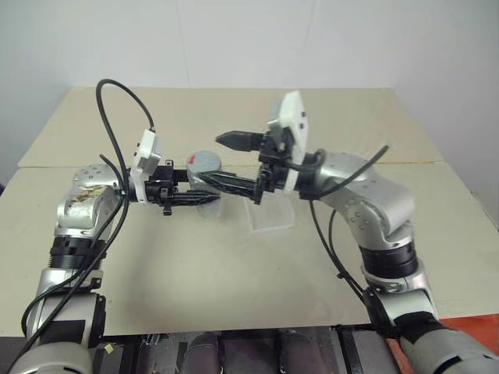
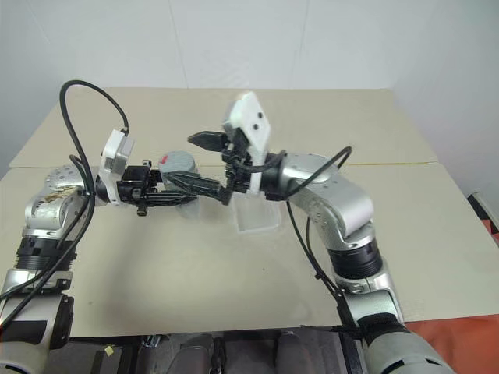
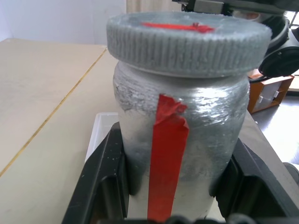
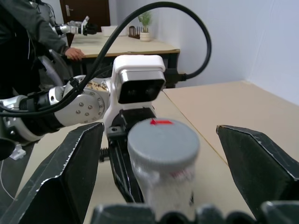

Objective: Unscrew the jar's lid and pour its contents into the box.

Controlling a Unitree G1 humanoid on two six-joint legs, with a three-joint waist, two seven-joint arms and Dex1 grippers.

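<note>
Two tools meet above the desk (image 1: 234, 265): the left tool (image 1: 204, 196) is clamped around the body of the clear jar (image 3: 180, 140), holding it upright with its grey lid (image 3: 189, 42) screwed on. The right tool (image 1: 228, 161) is spread wide, one finger on either side of the lid without touching. Just below the right tool, the clear plastic box (image 1: 270, 216) sits on the desk.

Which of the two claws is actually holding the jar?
The left gripper: it is shut on the jar, while the right gripper stands open around the lid.
</note>
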